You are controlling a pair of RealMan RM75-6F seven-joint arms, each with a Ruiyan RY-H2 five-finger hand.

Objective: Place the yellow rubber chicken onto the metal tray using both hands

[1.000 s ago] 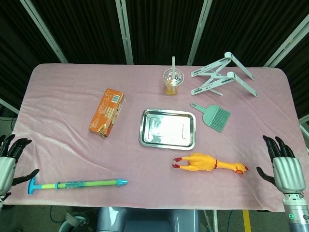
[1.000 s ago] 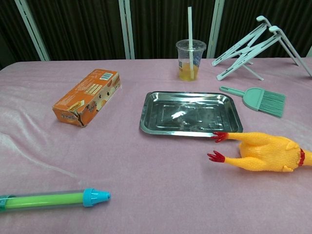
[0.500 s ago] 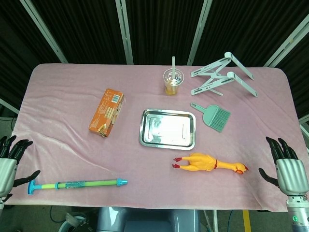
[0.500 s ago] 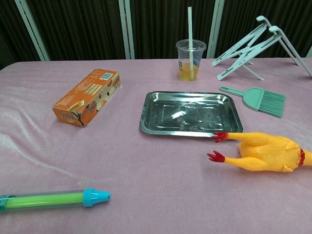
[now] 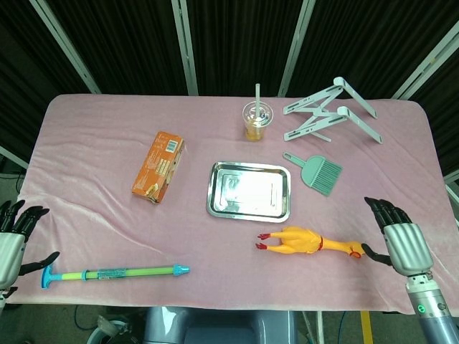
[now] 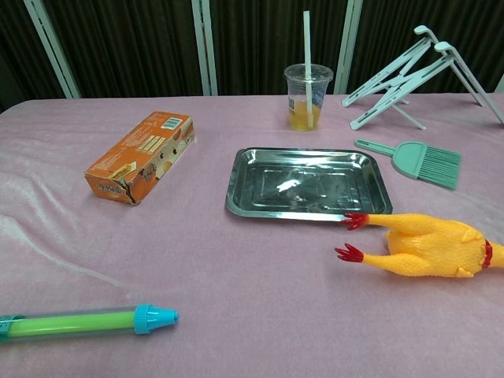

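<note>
Two robot hands sit at the near edge of the tabletop (image 5: 86, 215), and neither has touched anything yet. The right robot hand (image 5: 400, 242) hangs by the near right corner with fingers spread and nothing in them, its thumb close to the beak end of the yellow rubber chicken (image 5: 312, 242); from above I cannot tell whether thumb and toy actually meet. The left robot hand (image 5: 14, 240) is at the near left corner, likewise empty with fingers apart, just beside the handle end of a green and blue water squirter (image 5: 115, 273) and well apart from the chicken.

The chicken lies on its side, parallel to the near edge, red feet pointing left and head toward the right edge. It rests just in front of the metal tray (image 5: 249, 190), near the tray's near right corner; in the chest view the feet almost reach the tray's rim. The tray is bare inside and sits around the middle of the tabletop.

This looks like the approach step: the grasp has not begun. The next move likely calls for the right robot hand to close on the head or neck, while the left stays where it is, away from the chicken. The lift then needs only a short carry away from the near edge over the tray's low rim.
</note>
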